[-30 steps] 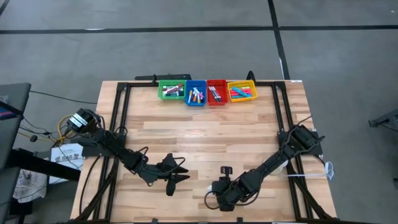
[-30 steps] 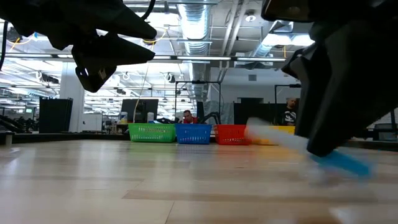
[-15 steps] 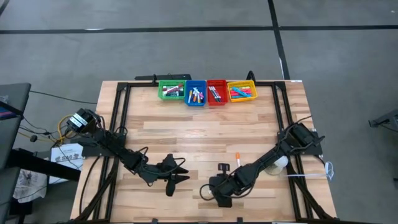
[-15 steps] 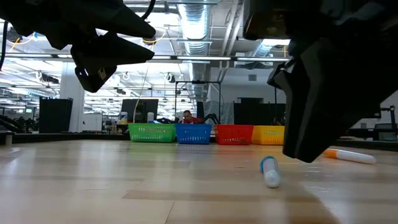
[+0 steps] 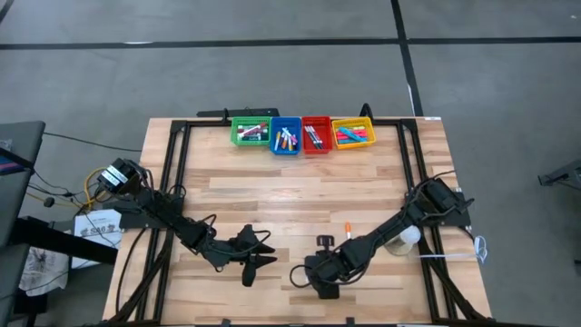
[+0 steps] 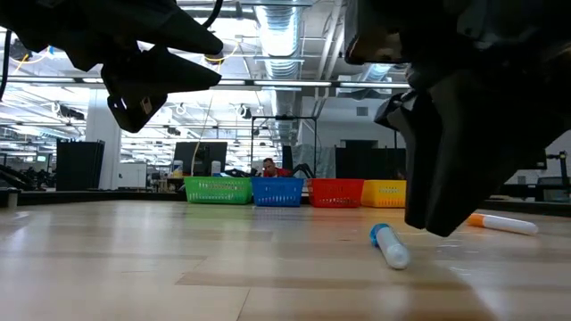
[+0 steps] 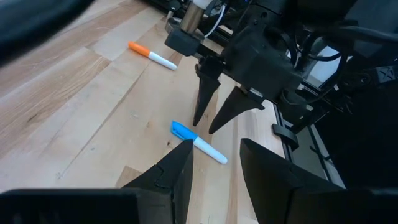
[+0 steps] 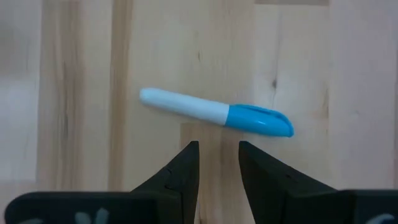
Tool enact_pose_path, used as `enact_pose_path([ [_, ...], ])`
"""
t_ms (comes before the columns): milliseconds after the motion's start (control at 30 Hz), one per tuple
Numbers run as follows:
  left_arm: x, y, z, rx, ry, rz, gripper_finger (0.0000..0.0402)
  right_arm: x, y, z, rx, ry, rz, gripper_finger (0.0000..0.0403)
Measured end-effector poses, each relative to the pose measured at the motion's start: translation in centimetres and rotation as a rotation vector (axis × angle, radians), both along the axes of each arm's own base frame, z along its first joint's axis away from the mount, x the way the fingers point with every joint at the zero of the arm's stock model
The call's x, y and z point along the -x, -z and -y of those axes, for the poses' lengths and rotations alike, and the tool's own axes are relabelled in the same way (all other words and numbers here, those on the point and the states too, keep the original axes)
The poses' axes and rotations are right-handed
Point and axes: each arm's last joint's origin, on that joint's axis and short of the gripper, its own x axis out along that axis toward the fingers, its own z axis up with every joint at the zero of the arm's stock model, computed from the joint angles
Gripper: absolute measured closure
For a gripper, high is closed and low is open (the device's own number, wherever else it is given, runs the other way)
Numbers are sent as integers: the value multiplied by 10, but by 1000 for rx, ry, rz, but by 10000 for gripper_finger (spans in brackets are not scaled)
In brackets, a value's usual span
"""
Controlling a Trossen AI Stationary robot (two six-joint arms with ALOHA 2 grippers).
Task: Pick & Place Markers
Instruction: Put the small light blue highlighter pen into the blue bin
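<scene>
A white marker with a blue cap [image 8: 217, 115] lies flat on the wooden table [image 5: 300, 195] near its front edge, also seen in the low view [image 6: 389, 246]. My right gripper [image 7: 206, 126] hangs open just above the table, fingers pointing down, with the marker just off its fingertips [image 8: 217, 146]. My left gripper [image 5: 263, 250] waits open to the marker's left, above the table. An orange-capped marker [image 5: 346, 230] lies on the table beyond the right gripper [image 7: 152, 56]. More markers fill the bins at the far edge.
Green [image 5: 250, 132], blue [image 5: 285, 136], red [image 5: 316, 134] and yellow [image 5: 353, 133] bins stand in a row at the far edge. A white round thing [image 5: 408, 236] sits under the right arm. Black frame rails run along both sides.
My right gripper has shifted and turned a little, uncovering the orange marker. The blue-capped marker, a blur beside that gripper a second ago, now lies still, its white end toward the near edge.
</scene>
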Motion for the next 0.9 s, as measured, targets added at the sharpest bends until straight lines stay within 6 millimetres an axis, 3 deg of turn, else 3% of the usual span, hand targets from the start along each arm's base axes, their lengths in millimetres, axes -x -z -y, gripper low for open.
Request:
enact_pose_path([
  [267, 0, 0, 0, -2, 0, -3, 270, -5, -12, -3, 106, -297, 18, 300],
  [467, 2, 4, 2, -1, 73, -49, 270, -8, -10, 0, 199, -507, 31, 300],
  [900, 9, 8, 9, -18, 132, -93, 270, -24, -11, 22, 230, -602, 66, 300],
])
